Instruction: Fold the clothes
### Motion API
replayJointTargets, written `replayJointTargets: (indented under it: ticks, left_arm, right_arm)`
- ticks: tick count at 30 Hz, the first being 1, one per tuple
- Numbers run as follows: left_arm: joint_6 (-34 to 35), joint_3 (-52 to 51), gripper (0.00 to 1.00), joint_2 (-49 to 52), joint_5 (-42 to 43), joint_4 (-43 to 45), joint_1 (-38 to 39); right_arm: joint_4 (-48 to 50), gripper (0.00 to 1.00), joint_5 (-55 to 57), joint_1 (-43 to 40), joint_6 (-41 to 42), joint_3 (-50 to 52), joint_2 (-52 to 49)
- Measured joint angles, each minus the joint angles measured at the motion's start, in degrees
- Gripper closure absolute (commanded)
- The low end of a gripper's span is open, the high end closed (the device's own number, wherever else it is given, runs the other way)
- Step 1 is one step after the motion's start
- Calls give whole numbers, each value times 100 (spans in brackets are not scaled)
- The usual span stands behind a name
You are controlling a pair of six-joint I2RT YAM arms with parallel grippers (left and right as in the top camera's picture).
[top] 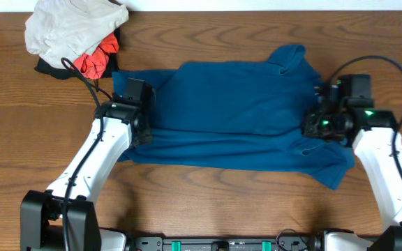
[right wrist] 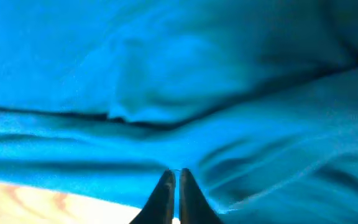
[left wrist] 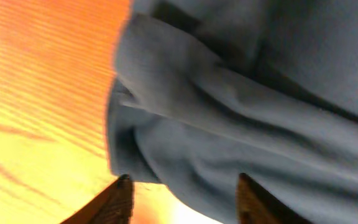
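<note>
The clothes, one large teal-blue shirt (top: pixel 236 111), lie spread across the middle of the table with the front strip doubled over in a long fold. My left gripper (top: pixel 144 106) hovers at the shirt's left edge. In the left wrist view this gripper (left wrist: pixel 184 184) is open, with the bunched shirt edge (left wrist: pixel 229 124) just past the fingertips and nothing clamped. My right gripper (top: pixel 314 125) is raised over the shirt's right part. In the right wrist view it (right wrist: pixel 174 173) is shut, its tips empty above the shirt (right wrist: pixel 185 81).
A pile of other garments lies at the back left: pale beige-grey (top: pixel 72 28), orange-red (top: pixel 98 61) and black (top: pixel 47 67). Bare wooden table (top: pixel 208 202) runs in front of the shirt, between the two white arms.
</note>
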State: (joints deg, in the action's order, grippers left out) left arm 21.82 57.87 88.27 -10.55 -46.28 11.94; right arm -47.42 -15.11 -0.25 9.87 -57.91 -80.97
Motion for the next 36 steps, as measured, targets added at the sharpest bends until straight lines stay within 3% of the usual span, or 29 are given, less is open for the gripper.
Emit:
replayJointTargets:
  ticks: [5,8,23,36]
  left_arm:
    - [164,-66,80,157,317,9,11]
    - [216,-125,85,302,389,20,11]
    - [240,-129,93,1259,446,267,11]
    - [238,-129,94,1274,457,350,11]
  right_arm:
    - [-28,99,-35,354,149,0,-409]
    - [13,99,-33,455,205,0,-715]
    - [109,99,-339,920,302,0,-1561]
    - [181,99,-385,1222,538,0,-1663]
